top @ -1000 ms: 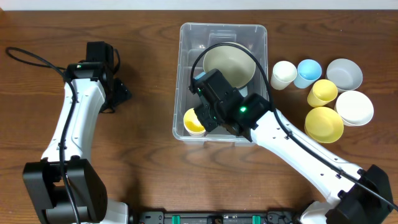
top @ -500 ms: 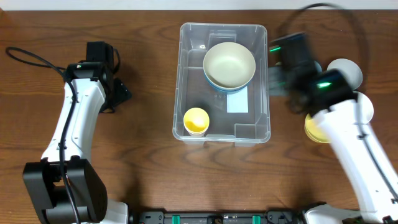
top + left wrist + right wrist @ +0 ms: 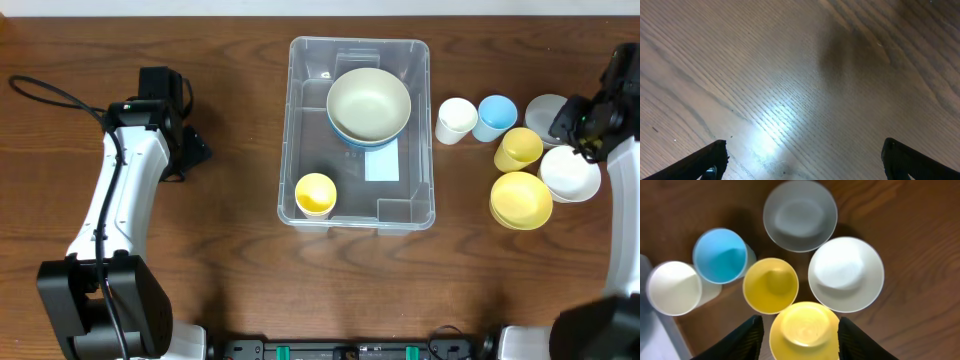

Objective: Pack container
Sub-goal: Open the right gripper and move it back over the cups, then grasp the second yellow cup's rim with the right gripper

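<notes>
- Right gripper (image 3: 800, 326) — jaws apart, empty — hovers over a round yellow plastic bowl (image 3: 804, 337).
- Large clear plastic rectangular container (image 3: 300, 120) lies to its left, long axis front-to-back.

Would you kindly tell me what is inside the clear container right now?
The container holds a cream bowl nested in a blue bowl, and a yellow cup standing apart. The bowls hide part of the pale base label and anything beneath them.
</notes>
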Robot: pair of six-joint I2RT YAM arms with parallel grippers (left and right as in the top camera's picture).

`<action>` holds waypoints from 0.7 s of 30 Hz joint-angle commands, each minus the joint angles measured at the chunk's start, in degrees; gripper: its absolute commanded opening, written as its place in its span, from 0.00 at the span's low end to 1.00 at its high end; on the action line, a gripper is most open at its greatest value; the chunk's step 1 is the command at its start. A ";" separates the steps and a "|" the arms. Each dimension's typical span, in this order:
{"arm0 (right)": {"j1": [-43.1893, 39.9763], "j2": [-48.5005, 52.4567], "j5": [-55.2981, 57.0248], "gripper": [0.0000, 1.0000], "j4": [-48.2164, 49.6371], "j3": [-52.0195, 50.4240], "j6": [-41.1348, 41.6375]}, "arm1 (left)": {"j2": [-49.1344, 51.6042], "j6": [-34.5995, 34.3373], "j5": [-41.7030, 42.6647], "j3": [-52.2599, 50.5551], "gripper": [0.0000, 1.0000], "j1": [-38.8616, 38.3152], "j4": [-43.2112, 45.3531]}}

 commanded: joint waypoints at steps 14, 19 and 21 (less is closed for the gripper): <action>-0.31 14.71 -2.12 0.52 3.08 0.00 -3.17 | -0.22 0.15 -0.87 -0.09 0.98 0.09 -0.20; -0.31 17.66 -2.12 0.52 3.26 0.00 -3.15 | -0.22 0.15 -0.87 -0.09 0.98 0.09 -0.20; -0.35 18.49 -2.16 0.51 3.45 -0.02 -3.15 | -0.22 0.17 -0.87 -0.09 0.98 0.09 -0.20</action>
